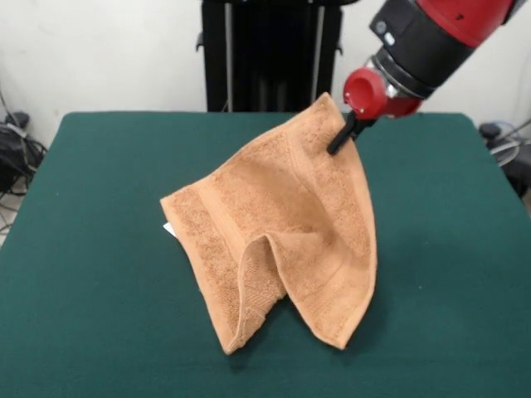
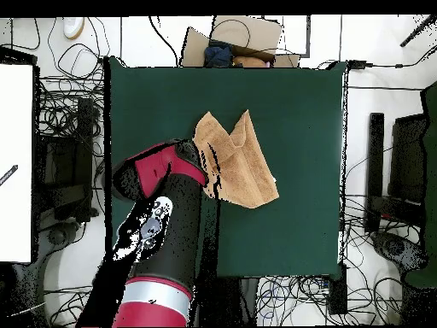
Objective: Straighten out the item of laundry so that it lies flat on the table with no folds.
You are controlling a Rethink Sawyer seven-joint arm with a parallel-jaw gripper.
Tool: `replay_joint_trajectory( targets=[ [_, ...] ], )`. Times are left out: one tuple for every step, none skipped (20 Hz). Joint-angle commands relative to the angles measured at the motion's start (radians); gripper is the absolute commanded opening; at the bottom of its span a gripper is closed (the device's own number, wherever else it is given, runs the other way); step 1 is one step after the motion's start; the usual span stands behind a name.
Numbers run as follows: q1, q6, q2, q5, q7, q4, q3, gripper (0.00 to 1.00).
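gripper: clamped on towel's far corner, lifted | towel: mid-table, draped from that corner, folded, lower edges resting on felt | table: green cloth bare around towel on all sides

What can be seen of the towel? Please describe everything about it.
The towel is orange-tan terry cloth with a woven band near its edges. The gripper holds one corner up, so the cloth hangs like a tent, folded, with its lower corners resting on the green table. A small white tag shows at its side.
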State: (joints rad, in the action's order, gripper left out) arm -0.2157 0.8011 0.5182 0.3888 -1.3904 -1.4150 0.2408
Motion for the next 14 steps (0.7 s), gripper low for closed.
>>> replay_joint_trajectory(
  targets=[
    [-0.025, -0.16, -0.075, 0.022, -0.332, -0.128, 0.027, 0.0],
    [-0.028, -0.168, -0.081, 0.017, -0.33, -0.128, 0.031, 0.0],
    [-0.03, -0.177, -0.088, 0.013, -0.328, -0.127, 0.035, 0.0],
    [-0.03, -0.188, -0.091, 0.006, -0.325, -0.13, 0.036, 0.0],
    [-0.031, -0.199, -0.094, -0.002, -0.322, -0.134, 0.037, 0.0],
    [-0.032, -0.211, -0.096, -0.007, -0.32, -0.139, 0.037, 0.0],
    [-0.032, -0.223, -0.099, -0.014, -0.319, -0.143, 0.037, 0.0],
    [-0.034, -0.232, -0.1, -0.015, -0.319, -0.147, 0.039, 0.0],
    [-0.035, -0.237, -0.1, -0.02, -0.318, -0.15, 0.039, 0.0],
    [-0.037, -0.238, -0.098, -0.023, -0.316, -0.149, 0.041, 0.0],
    [-0.038, -0.236, -0.096, -0.028, -0.313, -0.15, 0.041, 0.0],
    [-0.041, -0.237, -0.095, -0.03, -0.31, -0.151, 0.045, 0.0],
    [-0.045, -0.233, -0.097, -0.033, -0.308, -0.148, 0.049, 0.0],
    [-0.048, -0.245, -0.097, -0.032, -0.311, -0.157, 0.054, 0.0]
  ],
)
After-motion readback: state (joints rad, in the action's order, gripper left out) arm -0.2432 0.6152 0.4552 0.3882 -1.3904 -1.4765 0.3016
